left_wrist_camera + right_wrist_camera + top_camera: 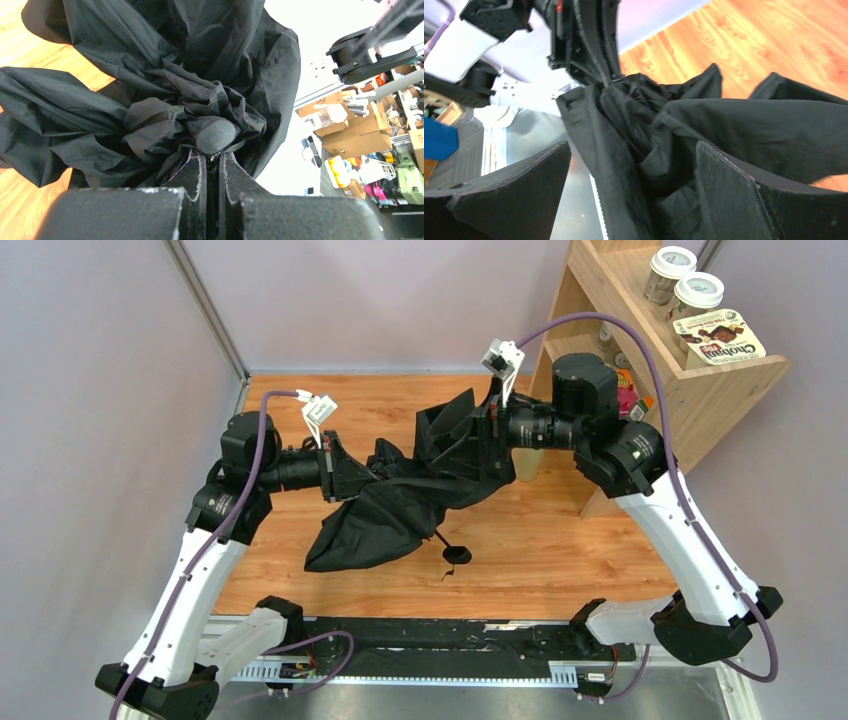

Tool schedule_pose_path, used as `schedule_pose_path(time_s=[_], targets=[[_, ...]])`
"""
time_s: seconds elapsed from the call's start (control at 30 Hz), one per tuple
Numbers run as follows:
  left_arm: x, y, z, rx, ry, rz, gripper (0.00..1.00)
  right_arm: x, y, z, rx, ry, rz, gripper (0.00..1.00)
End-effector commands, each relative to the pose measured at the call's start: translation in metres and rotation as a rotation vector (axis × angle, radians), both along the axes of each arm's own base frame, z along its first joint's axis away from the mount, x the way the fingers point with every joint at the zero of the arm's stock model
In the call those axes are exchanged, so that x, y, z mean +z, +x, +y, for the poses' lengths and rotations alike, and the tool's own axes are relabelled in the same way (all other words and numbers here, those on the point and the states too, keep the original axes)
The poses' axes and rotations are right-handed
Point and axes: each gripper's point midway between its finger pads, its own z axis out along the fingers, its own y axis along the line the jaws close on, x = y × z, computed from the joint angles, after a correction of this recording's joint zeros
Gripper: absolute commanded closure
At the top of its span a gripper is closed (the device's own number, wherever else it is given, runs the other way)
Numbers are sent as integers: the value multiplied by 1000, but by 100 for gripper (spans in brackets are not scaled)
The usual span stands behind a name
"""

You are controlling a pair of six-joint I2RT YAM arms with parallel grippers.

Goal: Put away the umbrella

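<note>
Matte black and crumpled, the compact folding fabric umbrella (400, 505) hung slackly between the 2 arms above the orange wood-grain table (560, 550), its long axis running from upper right to lower left, its thin shaft and small round knob handle (457, 555) pointing down toward the near edge. The left gripper (214, 165) was pinched nearly closed on bunched canopy cloth beside a rounded pebbled cap (216, 135). The right gripper (634, 190) stood wide, its flat padded fingers (724, 185) flanking loose folds without clamping them.

The black folding umbrella's canopy (385, 515) is thin matte cloth, super crinkly. Its small rounded black tip cap (216, 135) looks like grainy matte plastic. The orange-brown wood-grain tabletop (560, 550) is smooth with a slight sheen, and the pale wooden shelf unit (715, 375) looks unfinished.
</note>
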Motion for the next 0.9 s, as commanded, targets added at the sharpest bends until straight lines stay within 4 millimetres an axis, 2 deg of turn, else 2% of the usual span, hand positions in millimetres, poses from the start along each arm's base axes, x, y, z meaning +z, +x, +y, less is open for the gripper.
schedule_pose_path(time_s=[0.0, 0.1, 0.2, 0.37, 0.43, 0.67, 0.77, 0.87], targets=[[17, -4, -1, -44, -23, -104, 100, 16, 17, -20, -94, 2, -64, 0], [19, -4, -2, -44, -27, -106, 100, 10, 33, -23, -138, -31, -72, 0], [23, -4, -3, -47, -37, -109, 100, -7, 40, -15, -101, -64, -47, 0], [28, 1, -4, -20, -49, -51, 100, -12, -1, 13, 65, -24, -26, 0], [30, 4, -5, -12, -63, -25, 100, -13, -9, 22, 73, -12, -28, 0], [46, -2, -9, -52, -118, -40, 100, -47, 2, 46, -17, -94, -67, 0], [53, -7, -9, -66, -144, -59, 100, -52, 13, 50, -71, -87, -116, 0], [53, -9, -10, -84, -149, -58, 100, -55, 15, 56, -75, -79, -159, 0]])
